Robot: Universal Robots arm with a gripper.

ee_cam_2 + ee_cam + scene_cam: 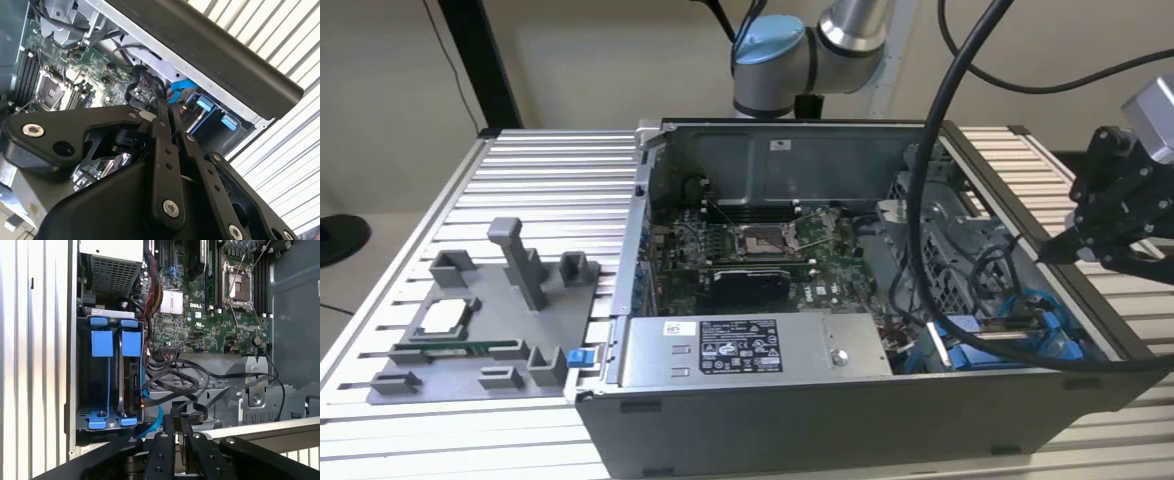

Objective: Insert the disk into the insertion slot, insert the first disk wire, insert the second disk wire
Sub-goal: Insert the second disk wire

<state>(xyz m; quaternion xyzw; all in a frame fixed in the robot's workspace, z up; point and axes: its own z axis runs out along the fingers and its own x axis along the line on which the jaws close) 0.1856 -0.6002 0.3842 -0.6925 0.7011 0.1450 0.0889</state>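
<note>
In the first wrist view the insertion slot point(85, 385), a bay with blue plastic tabs, stands at the corner of the open computer case. The disk point(133, 382) sits edge-on inside it in a blue frame point(131, 342). A second blue frame point(102, 343) is beside it. Loose black wires point(175, 382) and a thin blue wire point(152, 412) lie next to the bay. My gripper point(176, 420) hangs above the case wall near these wires, its black fingers point(161, 125) pressed together with nothing visible between them. The exterior view has the gripper point(1051, 256) over the case's right wall, above the blue bay point(994, 345).
The case point(854, 400) lies open on a slotted aluminium table point(547, 180). A grey labelled power-supply box point(734, 350) fills its front, with the motherboard point(761, 250) behind. A grey fixture tray point(480, 320) with small parts lies on the exterior view's left. A thick black arm cable point(927, 200) crosses over the case.
</note>
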